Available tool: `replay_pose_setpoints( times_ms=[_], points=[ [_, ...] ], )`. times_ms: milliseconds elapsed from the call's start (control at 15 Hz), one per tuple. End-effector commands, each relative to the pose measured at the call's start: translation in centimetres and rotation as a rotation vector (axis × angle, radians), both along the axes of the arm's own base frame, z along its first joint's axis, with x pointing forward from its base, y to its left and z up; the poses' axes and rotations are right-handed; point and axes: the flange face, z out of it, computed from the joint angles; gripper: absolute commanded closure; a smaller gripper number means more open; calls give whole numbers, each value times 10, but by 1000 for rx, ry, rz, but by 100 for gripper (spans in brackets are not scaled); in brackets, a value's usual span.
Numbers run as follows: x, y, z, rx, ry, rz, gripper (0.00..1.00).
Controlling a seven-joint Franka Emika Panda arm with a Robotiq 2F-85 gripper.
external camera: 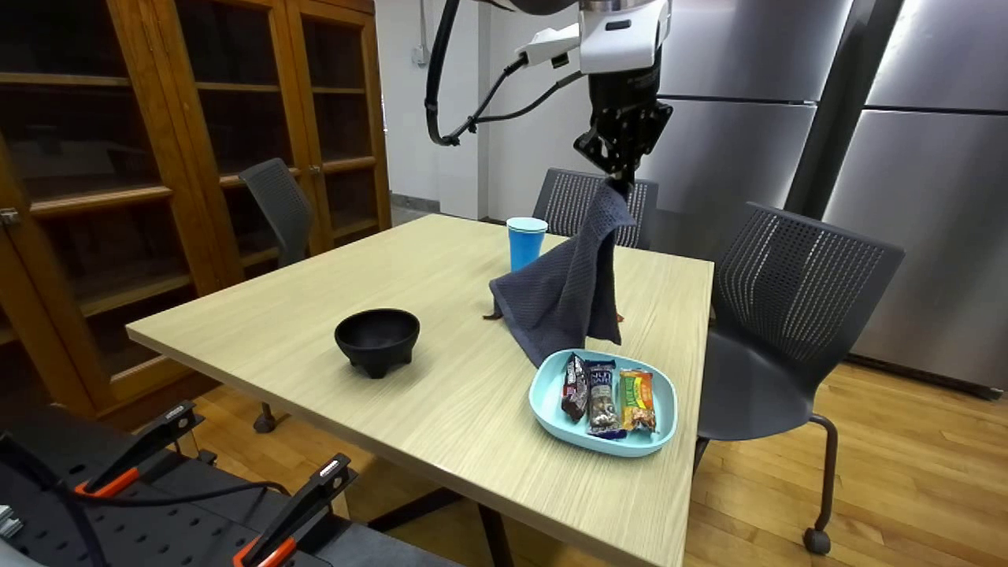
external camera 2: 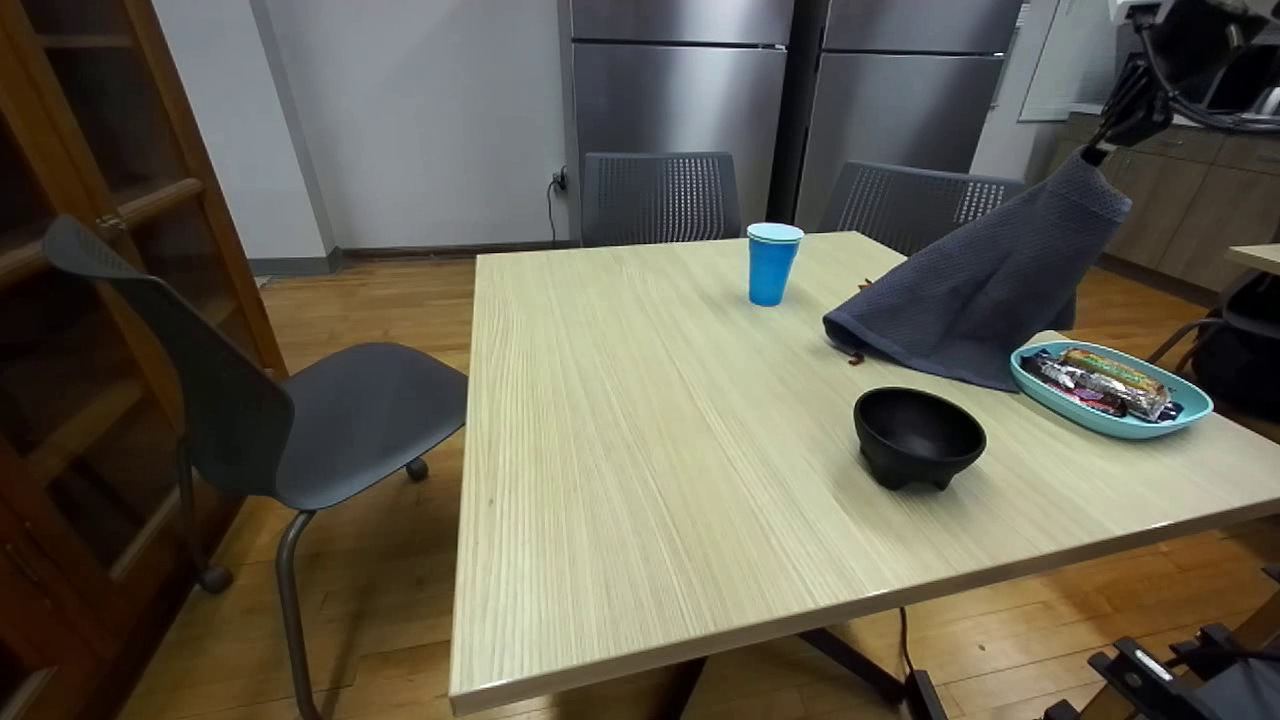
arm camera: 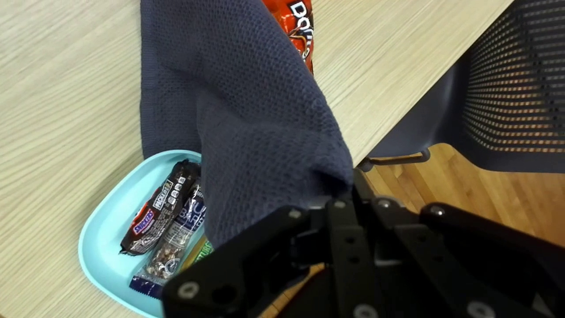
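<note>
My gripper [external camera: 620, 186] is shut on the upper end of a dark blue-grey towel [external camera: 561, 287], seen in both exterior views. From the fingertips the towel hangs down, its lower part spread toward the table. In the wrist view the towel [arm camera: 247, 88] covers much of a red Doritos bag [arm camera: 302, 26]; only one printed edge shows. Beside the towel's lower edge is a light blue tray [arm camera: 99, 238] bearing a Snickers bar [arm camera: 161, 207], a nut bar [arm camera: 174, 249] and a green-orange wrapped bar [external camera: 636, 400]. The towel overlaps part of the tray in that view.
A blue cup [external camera 2: 772, 265] with a white rim stands behind the towel on the wooden table [external camera 2: 620, 450]. Toward the front edge sits a black footed bowl [external camera: 376, 339]. Dark chairs [external camera: 787, 315] surround the table, one close to its side near the tray.
</note>
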Motion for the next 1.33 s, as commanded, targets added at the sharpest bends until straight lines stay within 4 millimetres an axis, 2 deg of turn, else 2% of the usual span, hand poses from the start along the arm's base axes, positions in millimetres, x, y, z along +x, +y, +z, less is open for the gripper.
replay_pose_setpoints(
  times_ms=[0, 600, 1267],
  points=[
    [0, -4, 18, 19, -38, -48, 99],
    [9, 17, 35, 38, -95, -186, 99],
    [19, 41, 50, 207, -84, -384, 99]
  ],
)
